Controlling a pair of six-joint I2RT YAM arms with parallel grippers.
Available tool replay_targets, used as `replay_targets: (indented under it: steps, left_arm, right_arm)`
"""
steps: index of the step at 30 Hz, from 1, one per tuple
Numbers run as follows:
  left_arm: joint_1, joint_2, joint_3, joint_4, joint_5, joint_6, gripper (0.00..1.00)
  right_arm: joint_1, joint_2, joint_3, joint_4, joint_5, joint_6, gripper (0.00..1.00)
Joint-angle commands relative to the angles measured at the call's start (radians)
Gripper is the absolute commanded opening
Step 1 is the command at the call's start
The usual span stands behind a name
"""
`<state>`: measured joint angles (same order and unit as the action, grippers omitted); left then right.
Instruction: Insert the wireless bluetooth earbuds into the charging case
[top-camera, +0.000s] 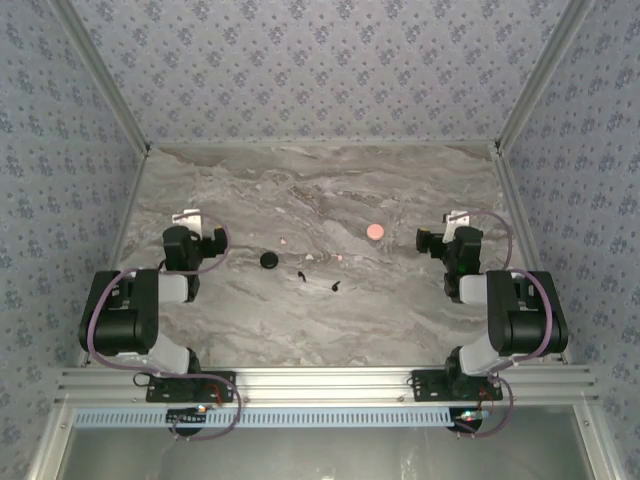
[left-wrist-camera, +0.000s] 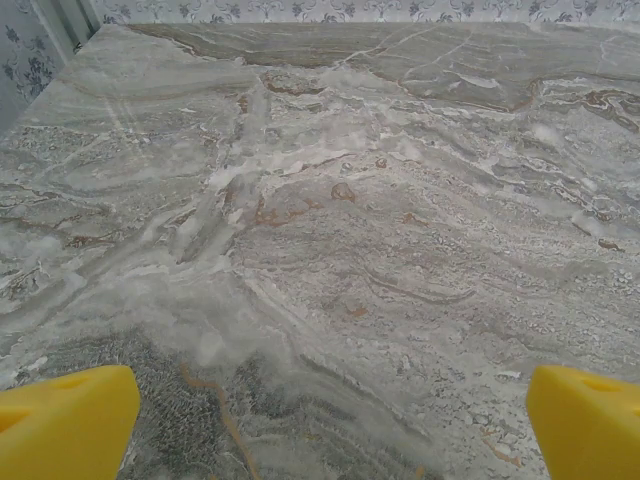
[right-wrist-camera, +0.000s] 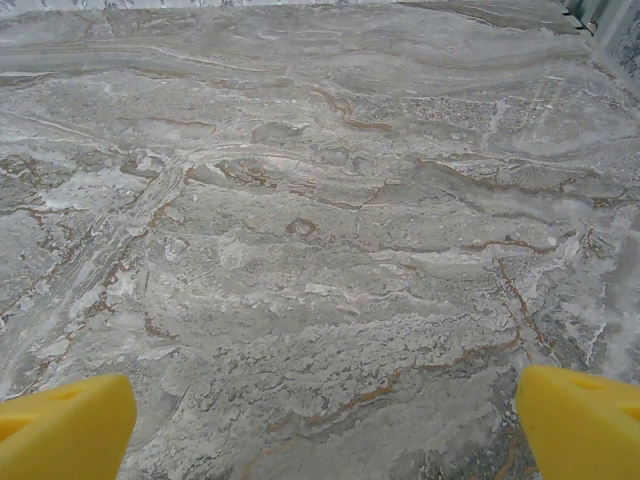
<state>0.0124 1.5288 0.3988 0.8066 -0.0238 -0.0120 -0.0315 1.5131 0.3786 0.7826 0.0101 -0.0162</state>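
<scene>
Overhead: black earbuds (top-camera: 301, 274) near black disc (top-camera: 269, 259) | wrists: left end effector (left-wrist-camera: 325, 425), right end effector (right-wrist-camera: 322, 425) spread wide over table (left-wrist-camera: 330, 200)

site: enclosed robot test cell, lab-type | surface: marble-print tabletop (top-camera: 320, 310) beneath left gripper (top-camera: 200, 228) and right gripper (top-camera: 443, 228) | enclosure: blue floral-patterned walls (top-camera: 320, 60) ahead of and outboard of both | mounting: aluminium rail frame (top-camera: 330, 380) behind them, arm bases bolted on, cables (top-camera: 90, 330) looped alongside
</scene>
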Motion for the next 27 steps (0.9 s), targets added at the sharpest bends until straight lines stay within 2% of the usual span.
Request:
replay_targets:
  steps: [1, 23, 27]
  left_arm:
    - [0.004, 0.003, 0.015, 0.0, -0.012, -0.008, 0.99]
    - [0.003, 0.001, 0.016, 0.0, -0.013, -0.009, 0.99]
    - [0.004, -0.031, 0.034, -0.058, -0.012, -0.009, 0.99]
  right_arm:
    - [-0.008, 0.005, 0.017, -0.003, -0.011, -0.011, 1.0]
    - [-0.008, 0.005, 0.016, 0.0, -0.011, -0.009, 1.0]
    - [-0.005, -0.032, 0.011, -0.019, 0.017, -0.001, 1.0]
